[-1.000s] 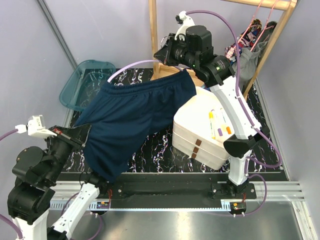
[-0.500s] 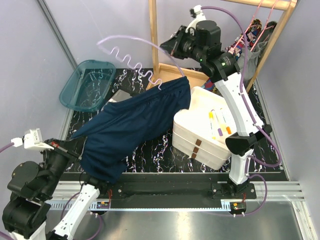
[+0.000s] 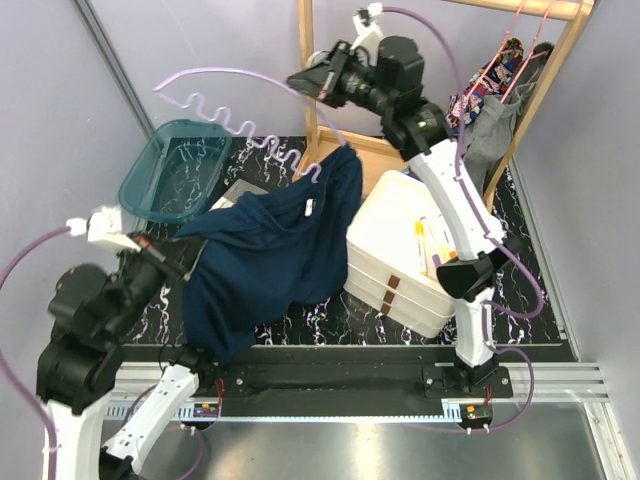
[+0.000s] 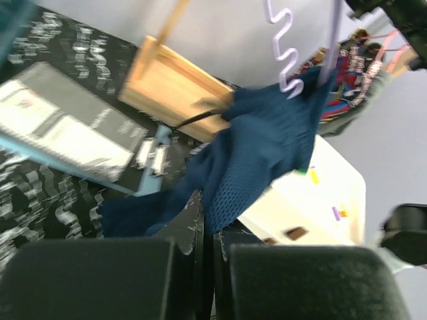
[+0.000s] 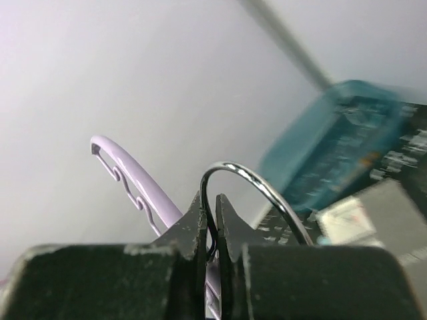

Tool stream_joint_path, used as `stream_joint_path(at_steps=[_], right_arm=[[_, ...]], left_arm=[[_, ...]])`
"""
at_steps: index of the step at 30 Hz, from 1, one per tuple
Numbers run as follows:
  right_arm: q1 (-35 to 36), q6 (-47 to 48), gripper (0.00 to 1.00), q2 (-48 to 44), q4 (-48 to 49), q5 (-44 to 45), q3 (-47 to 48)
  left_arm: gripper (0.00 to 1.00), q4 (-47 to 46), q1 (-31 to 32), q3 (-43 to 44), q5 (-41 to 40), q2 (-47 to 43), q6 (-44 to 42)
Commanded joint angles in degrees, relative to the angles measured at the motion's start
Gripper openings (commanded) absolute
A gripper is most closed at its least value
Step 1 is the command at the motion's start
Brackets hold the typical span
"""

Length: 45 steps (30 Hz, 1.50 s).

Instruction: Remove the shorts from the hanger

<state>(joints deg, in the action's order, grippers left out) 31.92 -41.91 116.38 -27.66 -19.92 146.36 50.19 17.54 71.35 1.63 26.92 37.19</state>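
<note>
1. Left pincer (image 4: 210, 217), nearest the base, is clamped tight on a fold of the navy shorts (image 4: 260, 143), with no gap between its jaws.
2. Its wrist view is smeared by motion, so the cloth's edges and the flat grey pad (image 4: 63, 133) behind it are hard to read. From above, the pincer's tips show in front of the cloth.
3. From that grip the navy shorts rise in a bunched sheet over the counter (image 3: 320, 300), up and away to the far right. Their right edge runs just beside the white box (image 3: 400, 245); contact cannot be told.
4. Their top corner is caught on the low end of the lilac hanger (image 3: 245, 128), which slants upward from there.
5. Right pincer (image 5: 209, 210), high and farther back, is closed on the hanger's chrome hook (image 5: 257, 183), well above the navy shorts. Its wrist view is blurred; the teal bin (image 5: 333, 147) is only a smudge.
6. Farthest, the graffiti shorts (image 3: 480, 95) and grey shorts (image 3: 492, 130) hang at the wooden rack (image 3: 306, 60), partly hidden by the right arm and cut by a post.
</note>
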Motion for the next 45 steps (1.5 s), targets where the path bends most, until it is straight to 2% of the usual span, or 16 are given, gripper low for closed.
stream_joint_path(at_steps=[1, 3, 4, 7, 8, 12, 19, 24, 27, 33, 35, 39, 40, 41, 42, 45], right_arm=[[7.3, -10.5, 0.00, 5.1, 14.9, -7.9, 9.5], [9.1, -15.3, 0.00, 6.7, 18.7, -7.8, 11.7], [9.8, -21.1, 0.00, 6.8, 21.0, -8.2, 11.1], [12.1, -29.6, 0.00, 7.0, 29.6, -8.3, 8.5], [12.6, -29.9, 0.00, 7.0, 30.0, -8.4, 8.8], [12.1, -22.8, 0.00, 4.1, 23.3, -7.2, 9.7], [11.3, -9.5, 0.00, -9.3, 13.7, -0.4, -4.6], [11.1, -5.1, 0.00, -16.4, 8.3, 5.4, -9.0], [10.8, -4.1, 0.00, -19.7, 5.0, 9.9, -9.2], [9.1, -3.4, 0.00, -25.1, 3.8, 13.1, -12.1], [8.9, -3.4, 0.00, -25.6, 3.8, 12.8, -13.3], [8.4, -4.1, 0.00, -26.1, 3.8, 11.0, -14.5], [8.5, -4.1, 0.00, -25.9, 3.7, 10.6, -14.6], [8.5, -4.1, 0.00, -25.9, 3.5, 10.1, -14.7], [8.5, -4.1, 0.00, -25.9, 3.4, 9.0, -14.8], [8.4, -4.1, 0.00, -26.5, 2.3, 7.4, -16.3]], left_arm=[[0.00, -13.4, -0.2, 2.6, 7.9, 6.4, 2.1], [0.00, -13.7, -0.2, 3.9, 8.2, 9.3, 2.2], [0.00, -13.7, -0.3, 4.5, 8.8, 10.2, 1.9], [0.00, -13.8, -0.2, 6.1, 9.4, 12.5, 2.2], [0.00, -14.0, -0.3, 5.9, 9.4, 12.5, 2.3], [0.00, -13.1, -0.3, 6.3, 8.8, 11.2, 1.5], [0.00, -4.7, -0.2, 13.0, 0.9, 11.5, -4.9], [0.00, -8.3, -0.2, 11.3, 11.2, 19.6, -2.6], [0.00, -10.8, -0.3, 8.1, 14.0, 25.0, -0.9], [0.00, -12.8, 0.6, -0.9, 12.6, 31.6, -2.7], [0.06, -12.7, 1.6, -2.6, 12.3, 33.1, -3.3], [0.27, -11.8, 4.5, -6.6, 8.6, 31.2, -2.0], [0.55, -11.6, 5.0, -7.9, 8.3, 29.1, -1.5], [0.66, -11.4, 5.1, -9.2, 8.2, 28.0, -0.9], [0.69, -11.2, 5.1, -12.0, 8.2, 26.9, 0.3], [0.69, -9.5, 5.2, -16.6, 6.9, 22.1, 3.5]])
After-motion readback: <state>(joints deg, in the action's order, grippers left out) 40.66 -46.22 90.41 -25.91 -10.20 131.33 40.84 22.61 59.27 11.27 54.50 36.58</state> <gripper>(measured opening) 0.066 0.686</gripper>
